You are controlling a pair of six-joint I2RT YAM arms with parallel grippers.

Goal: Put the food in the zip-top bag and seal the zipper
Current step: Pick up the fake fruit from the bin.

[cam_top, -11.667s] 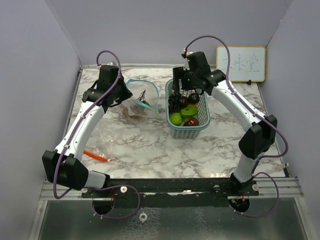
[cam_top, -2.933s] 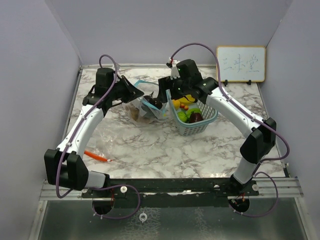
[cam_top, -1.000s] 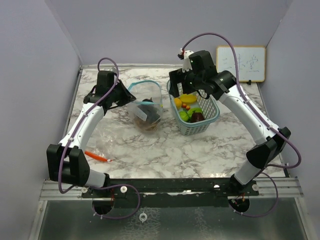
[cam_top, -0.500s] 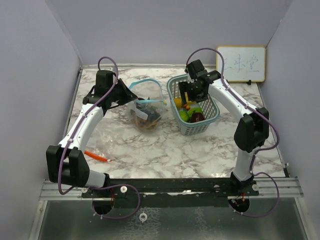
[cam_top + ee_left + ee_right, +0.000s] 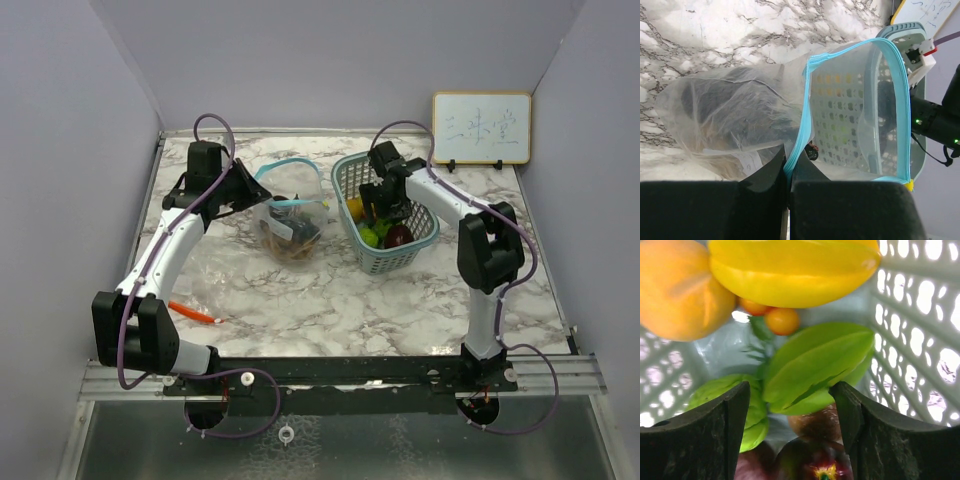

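One more fetch: right gripper (image 5: pixel 792 392) back in basket (image 5: pixel 350 176) near the middle.
Fingers wide over green starfruit (image 5: pixel 817 362); left gripper (image 5: pixel 788 172) pinches zip-top bag (image 5: pixel 740 112) rim open.

You are working over a white marble-patterned tabletop (image 5: pixel 330 300) with grey veins, boxed in by plain lavender-grey walls (image 5: pixel 340 60) at left, back and right. A small wood-framed whiteboard (image 5: pixel 481 127) stands against the back wall on your right. A silver metal rail (image 5: pixel 560 378) runs along the near edge. The light is soft and even.

Left hand (image 5: pixel 788 167) pinched closed, arm outstretched; right hand (image 5: pixel 791 390) spread wide, pointing downward.
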